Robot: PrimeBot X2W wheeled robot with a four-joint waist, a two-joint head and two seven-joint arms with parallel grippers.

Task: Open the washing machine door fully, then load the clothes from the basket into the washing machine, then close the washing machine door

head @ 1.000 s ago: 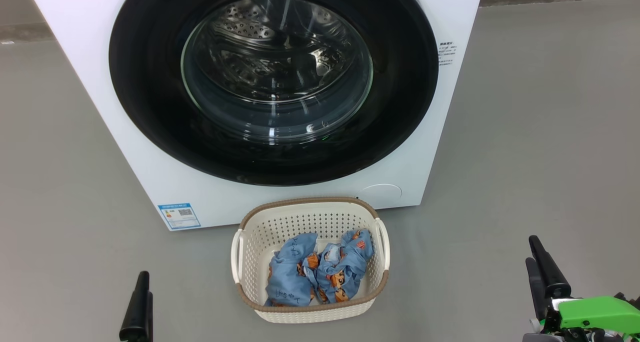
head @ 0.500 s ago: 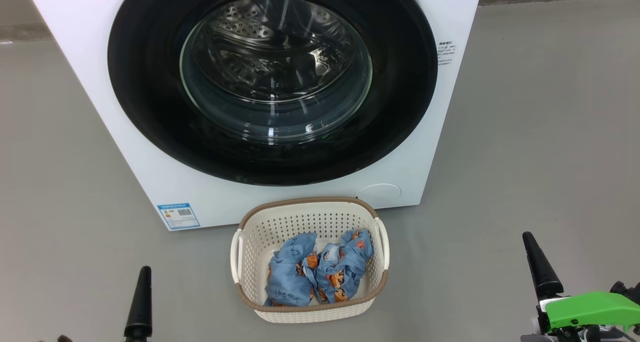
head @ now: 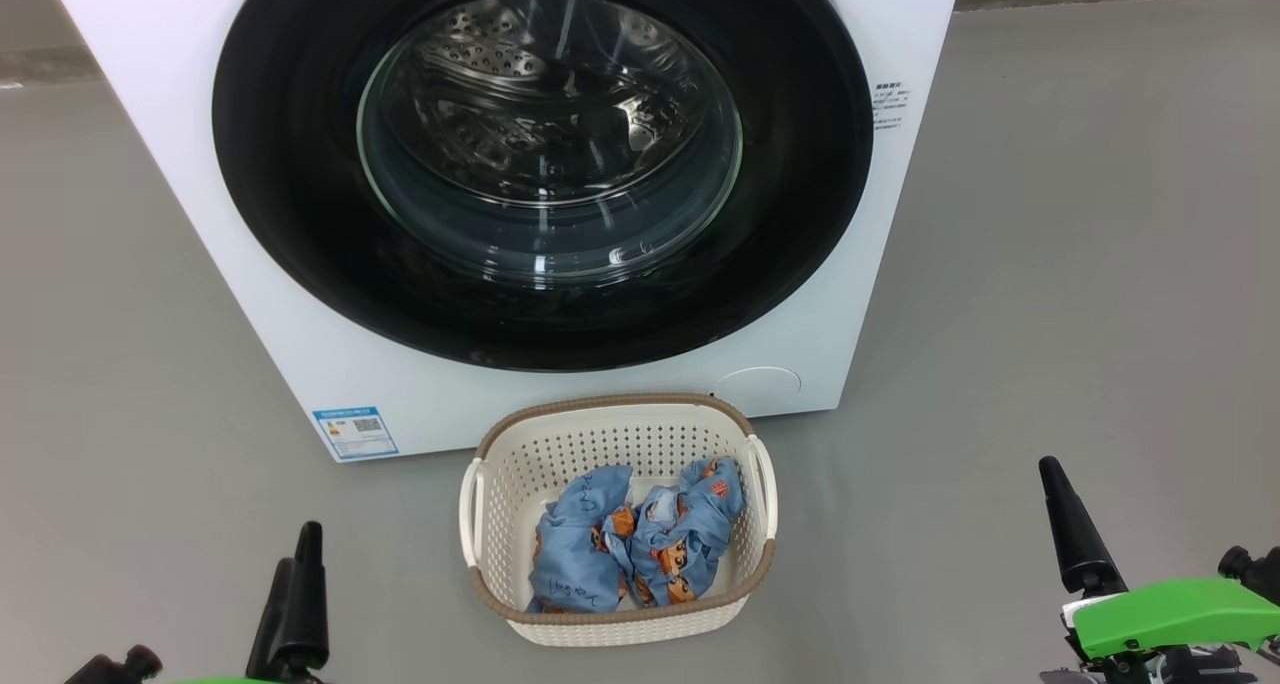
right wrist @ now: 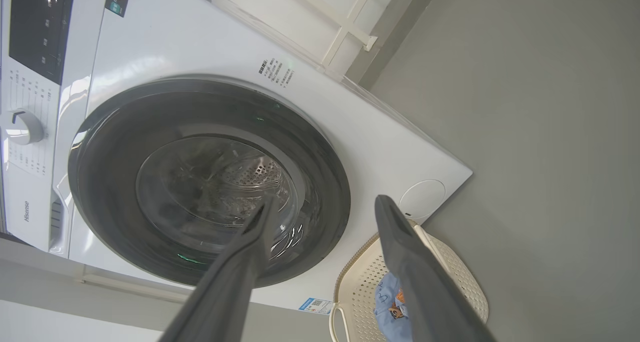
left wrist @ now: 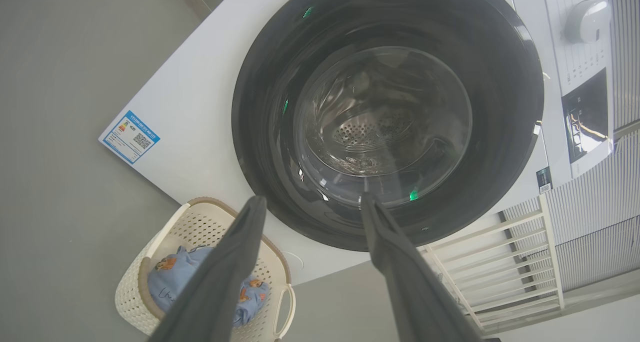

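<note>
1. Plainly, the washing machine (head: 400,404) stood on the grey floor (head: 1050,264), and the washing machine door (head: 545,134) was shut, its black rim lying flush against the white front.
2. Through the door's glass we saw the perforated steel drum (head: 520,64).
3. We found the basket (head: 600,454) on the floor just before the machine's lower front edge, below the door. It sat nearer the round lower cover (head: 760,384) than the blue energy label (head: 355,432) at the front's lower left corner. We could not tell whether it touched the machine.
4. The clothes (head: 640,539) lay bunched inside the basket, light blue with orange prints and dark scribbles, piled toward its near wall.
5. The left gripper (left wrist: 311,198) was wide open and held nothing. In its wrist view the two dark fingers framed the door's lower rim. In the head view its fingers (head: 300,604) rose over the floor, well apart from the basket's left handle.
6. The right gripper (right wrist: 326,200) was likewise spread wide and empty, one finger lying across the door glass and the other across the basket in its wrist view. In the head view one finger (head: 1070,534) stood above a green housing (head: 1170,614), well apart from the basket's right handle.
7. We also noted a white dial (left wrist: 585,19) on the control panel and a white railing (left wrist: 500,262) beside the machine.
</note>
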